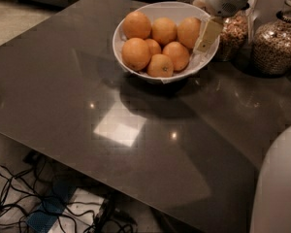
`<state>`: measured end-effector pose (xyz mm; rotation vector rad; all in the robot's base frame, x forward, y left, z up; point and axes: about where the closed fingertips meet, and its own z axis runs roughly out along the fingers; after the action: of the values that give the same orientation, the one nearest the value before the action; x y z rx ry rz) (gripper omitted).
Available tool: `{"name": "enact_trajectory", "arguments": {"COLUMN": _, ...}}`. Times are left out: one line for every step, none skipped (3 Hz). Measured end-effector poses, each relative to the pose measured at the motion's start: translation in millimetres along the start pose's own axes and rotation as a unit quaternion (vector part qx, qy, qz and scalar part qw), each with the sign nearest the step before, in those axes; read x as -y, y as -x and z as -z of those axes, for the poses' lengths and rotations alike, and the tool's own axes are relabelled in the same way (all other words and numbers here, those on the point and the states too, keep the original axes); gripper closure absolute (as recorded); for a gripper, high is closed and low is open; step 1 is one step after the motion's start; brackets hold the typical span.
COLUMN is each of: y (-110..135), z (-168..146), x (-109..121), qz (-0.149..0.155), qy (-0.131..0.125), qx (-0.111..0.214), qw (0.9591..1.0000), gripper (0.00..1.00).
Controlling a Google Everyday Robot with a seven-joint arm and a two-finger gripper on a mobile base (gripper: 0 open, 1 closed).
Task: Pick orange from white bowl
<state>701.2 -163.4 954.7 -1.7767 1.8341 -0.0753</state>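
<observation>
The orange [188,31], smooth, round and plain-skinned, lies at about 2 o'clock inside the white bowl [120,41], pressed against its neighbours in the heap of oranges. Just at its 3 o'clock side the gripper [208,35] hangs over the bowl's rim, a pale flat blade pointing down beside the fruit; whether it is released or clenched I cannot tell. This looks like the approach step, with no grasp made yet. The next move probably calls for lowering and centring over this orange so it is taken without nudging the others. The bowl is thin, white and slightly crinkled at the edge; it sits toward 1 o'clock on a dark glossy table [136,149], with glass jars of grains [276,45] at its 3 o'clock.
</observation>
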Motion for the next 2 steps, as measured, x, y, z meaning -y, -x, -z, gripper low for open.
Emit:
{"name": "enact_trajectory", "arguments": {"y": -1, "z": -8, "x": 1, "qz": 0.001, "qy": 0.006, "qx": -0.003, "qw": 1.0, "gripper": 0.16}}
{"name": "enact_trajectory", "arguments": {"y": -7, "z": -30, "x": 9, "qz": 0.01, "qy": 0.01, "qx": -0.012, "qw": 0.9998, "gripper": 0.18}}
